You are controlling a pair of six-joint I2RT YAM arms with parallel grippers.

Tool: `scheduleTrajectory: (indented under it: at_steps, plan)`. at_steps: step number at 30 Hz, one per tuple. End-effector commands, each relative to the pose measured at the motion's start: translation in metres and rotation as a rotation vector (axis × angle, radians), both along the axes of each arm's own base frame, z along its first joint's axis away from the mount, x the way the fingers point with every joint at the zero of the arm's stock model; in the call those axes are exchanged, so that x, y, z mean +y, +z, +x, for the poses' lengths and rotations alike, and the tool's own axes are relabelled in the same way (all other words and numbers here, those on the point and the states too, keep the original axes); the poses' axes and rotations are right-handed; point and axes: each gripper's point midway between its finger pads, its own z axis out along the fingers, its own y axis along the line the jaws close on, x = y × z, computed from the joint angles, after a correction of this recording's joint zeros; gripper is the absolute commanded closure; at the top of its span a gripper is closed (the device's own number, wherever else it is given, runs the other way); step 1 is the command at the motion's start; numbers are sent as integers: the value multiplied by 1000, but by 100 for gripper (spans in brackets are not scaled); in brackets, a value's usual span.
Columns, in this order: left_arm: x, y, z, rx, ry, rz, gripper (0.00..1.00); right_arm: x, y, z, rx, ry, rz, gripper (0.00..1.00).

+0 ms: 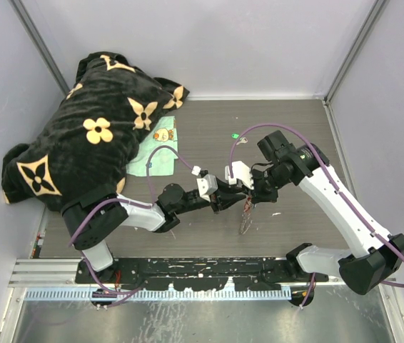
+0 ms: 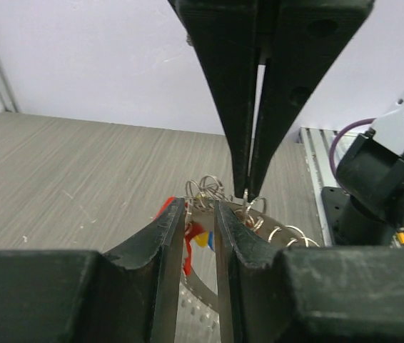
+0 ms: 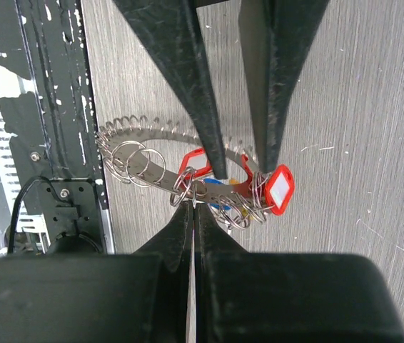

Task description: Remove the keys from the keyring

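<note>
Where the two arms meet at mid-counter, top view: left fingers (image 1: pixel 218 199) and right fingers (image 1: pixel 250 190) come tip to tip. Their spread is too small to read here. The keyring (image 1: pixel 246 218) is just below the tips, toward the near edge. It shows as a thin pale oval with reddish bits at its top. The counter (image 1: pixel 295 121) is grey wood-grain. Far left lies a black blanket (image 1: pixel 88 136) with tan flower print, and a green cloth (image 1: pixel 152 158) is at its edge.

Left wrist view: own fingers (image 2: pixel 163 264) rise from the bottom, a narrow gap apart. The keyring's band (image 2: pixel 196 304) runs up through that gap and sits loose between them. The band is pale flat metal with rows of small dimples. The keys (image 2: pixel 188 232) bunch mostly in the gap; only red, yellow and blue tags show. The right fingers (image 2: pixel 230 86) come down from above, pressed together. Their tips nip a thin wire loop (image 2: pixel 248 196) at the top of the ring.

Right wrist view: own fingers (image 3: pixel 166 243) are pressed flat together, with the tips on the wire loop (image 3: pixel 184 191).
- Keyring (image 3: pixel 138 153): an arc of flat silver-grey strip with spring-like coil edging and a hollow centre. More wire rings are threaded on it.
- Left fingers (image 3: pixel 180 78): they enter from the top a little apart, both tips on the band, with a short stretch of it between them.
- Keys (image 3: pixel 280 189): two red tags with white inserts, one beside each left fingertip. Blue and yellow tags are tucked behind the band. The metal blades cannot be made out.
</note>
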Motion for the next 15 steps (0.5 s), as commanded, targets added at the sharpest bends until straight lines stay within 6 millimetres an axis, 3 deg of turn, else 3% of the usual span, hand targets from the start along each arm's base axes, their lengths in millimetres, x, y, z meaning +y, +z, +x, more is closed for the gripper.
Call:
scheduleTrajectory:
  at_steps: [1, 15]
  plan:
    - [-4, 28, -16, -36, -87, -84, 75, 9, 18, 2, -64, 4, 76, 99]
    - [-7, 29, -32, -8, -172, -85, 73, 9, 21, 2, -77, -3, 83, 99]
